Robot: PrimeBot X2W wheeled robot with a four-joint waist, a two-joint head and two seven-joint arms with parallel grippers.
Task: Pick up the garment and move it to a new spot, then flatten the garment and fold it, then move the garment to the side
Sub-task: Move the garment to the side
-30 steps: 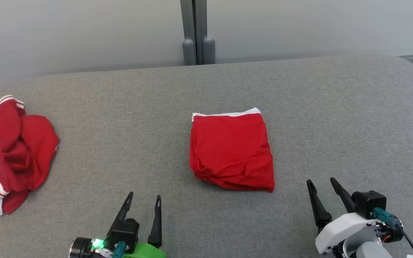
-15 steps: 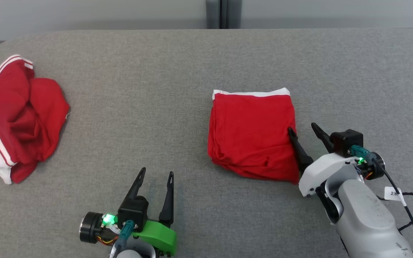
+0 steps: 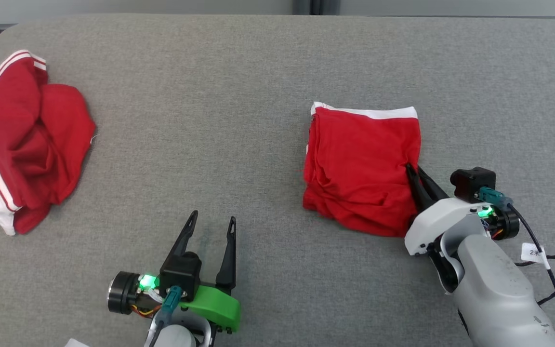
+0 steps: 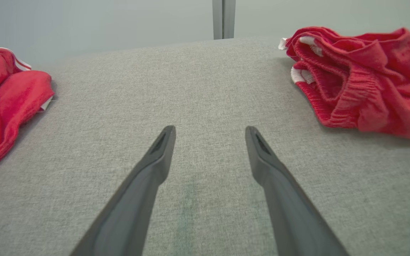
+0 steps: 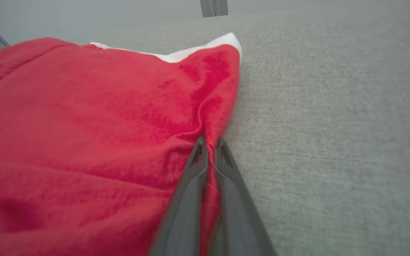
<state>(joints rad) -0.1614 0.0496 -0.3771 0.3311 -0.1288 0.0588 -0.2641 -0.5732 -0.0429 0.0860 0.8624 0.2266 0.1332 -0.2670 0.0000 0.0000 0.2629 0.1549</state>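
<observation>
- A folded red cloth garment with a white waistband (image 3: 362, 168) is lying flat on a grey fabric-covered counter (image 3: 210, 120), right of centre in the head view, with the white band along its far edge.
- The right gripper (image 3: 413, 169), on a pale grey arm, is reaching in from the lower right to the garment's right edge, about halfway along that side.
- In the right wrist view, the right gripper (image 5: 210, 140) is showing its jaws drawn narrow, pinching a ridge of the red cloth (image 5: 101, 117) between them; the fabric is puckering towards the pinch.
- The left gripper (image 3: 213, 216), with a green housing behind it, is hovering near the front edge of the counter, well apart from the folded garment.
- In the left wrist view, the left gripper (image 4: 210, 128) is holding its jaws wide with nothing between them, pointing across bare grey fabric (image 4: 205, 89).
- A second red garment with white stripes (image 3: 22, 140) is lying crumpled in a heap at the far left of the counter.
- A black cable with a small white tag (image 3: 533, 251) is trailing from the right wrist.
</observation>
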